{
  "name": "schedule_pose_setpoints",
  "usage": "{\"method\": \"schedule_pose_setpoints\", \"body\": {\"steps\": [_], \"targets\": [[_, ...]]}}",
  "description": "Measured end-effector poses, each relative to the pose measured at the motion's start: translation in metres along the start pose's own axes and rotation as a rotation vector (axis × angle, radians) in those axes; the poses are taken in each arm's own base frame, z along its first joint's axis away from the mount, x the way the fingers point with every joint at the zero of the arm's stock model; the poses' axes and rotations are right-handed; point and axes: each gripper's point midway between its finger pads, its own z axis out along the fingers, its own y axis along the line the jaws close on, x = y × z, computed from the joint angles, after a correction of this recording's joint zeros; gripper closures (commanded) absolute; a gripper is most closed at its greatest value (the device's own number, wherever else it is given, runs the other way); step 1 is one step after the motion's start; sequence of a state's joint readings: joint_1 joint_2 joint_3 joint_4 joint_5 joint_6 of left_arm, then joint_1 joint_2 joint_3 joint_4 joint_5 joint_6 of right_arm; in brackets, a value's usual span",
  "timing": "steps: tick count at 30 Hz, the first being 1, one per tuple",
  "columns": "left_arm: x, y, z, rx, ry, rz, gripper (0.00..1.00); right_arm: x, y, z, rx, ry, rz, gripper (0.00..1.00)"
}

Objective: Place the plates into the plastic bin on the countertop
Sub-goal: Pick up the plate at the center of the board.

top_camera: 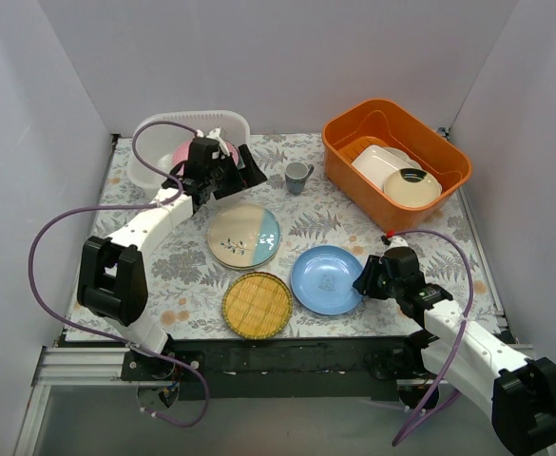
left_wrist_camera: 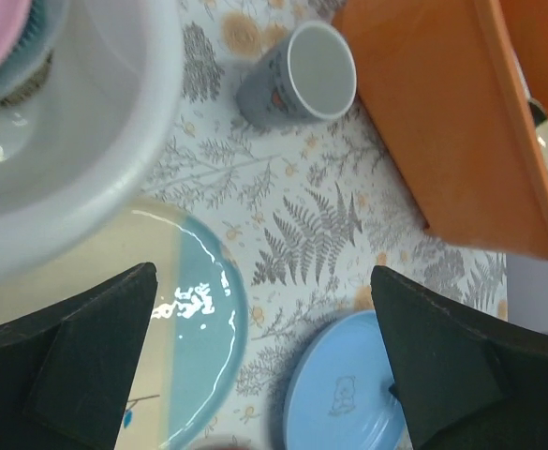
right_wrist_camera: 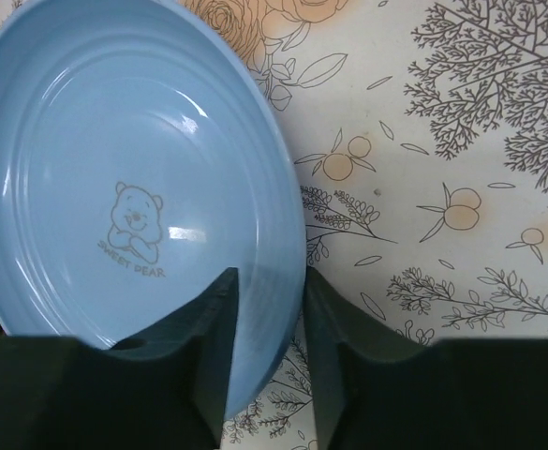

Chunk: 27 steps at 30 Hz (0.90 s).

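Observation:
A light blue plate (top_camera: 325, 278) (right_wrist_camera: 133, 187) with a bear print lies flat on the countertop (top_camera: 335, 223). My right gripper (top_camera: 364, 282) (right_wrist_camera: 270, 281) straddles its right rim, one finger over the inside, the other outside. The jaws stand narrow with the rim filling the gap; firm contact is unclear. A cream-and-blue plate (top_camera: 244, 235) (left_wrist_camera: 161, 309) and a yellow woven plate (top_camera: 257, 305) lie to its left. The plastic bin (top_camera: 163, 123) (left_wrist_camera: 96, 141) at the back left holds a pink plate (top_camera: 184, 152). My left gripper (top_camera: 246, 171) (left_wrist_camera: 264, 281) hovers wide open by the bin, holding nothing.
A small grey cup (top_camera: 297, 176) (left_wrist_camera: 302, 75) stands between the plastic bin and an orange bin (top_camera: 354, 128) (left_wrist_camera: 423, 122). The orange bin at the back right holds a white rectangular dish (top_camera: 377, 163) and a cream bowl (top_camera: 412, 187). White walls enclose the countertop.

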State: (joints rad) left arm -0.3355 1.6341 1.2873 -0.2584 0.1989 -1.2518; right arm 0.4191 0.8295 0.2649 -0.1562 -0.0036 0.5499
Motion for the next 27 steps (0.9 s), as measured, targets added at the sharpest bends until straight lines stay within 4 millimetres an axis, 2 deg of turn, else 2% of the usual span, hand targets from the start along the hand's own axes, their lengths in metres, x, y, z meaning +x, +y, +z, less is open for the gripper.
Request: {"method": "schedule_pose_setpoints", "body": {"steps": [1, 4, 11, 19, 27], "targets": [[0.009, -0.002, 0.002, 0.011, 0.019, 0.004, 0.02, 0.0, 0.0, 0.0, -0.001, 0.002, -0.001, 0.73], [0.039, -0.004, 0.006, 0.036, 0.083, 0.005, 0.02, 0.001, 0.002, 0.0, -0.009, 0.007, -0.002, 0.81], [0.1, -0.007, 0.009, 0.132, 0.215, -0.011, 0.02, 0.001, 0.003, 0.001, -0.018, 0.006, -0.004, 0.95], [0.135, -0.019, 0.005, 0.245, 0.282, 0.015, 0.02, 0.0, 0.003, 0.001, -0.018, 0.004, -0.008, 0.99], [0.159, -0.031, 0.0, 0.316, 0.331, 0.045, 0.02, 0.0, 0.003, 0.001, -0.018, 0.002, -0.014, 0.99]]}}
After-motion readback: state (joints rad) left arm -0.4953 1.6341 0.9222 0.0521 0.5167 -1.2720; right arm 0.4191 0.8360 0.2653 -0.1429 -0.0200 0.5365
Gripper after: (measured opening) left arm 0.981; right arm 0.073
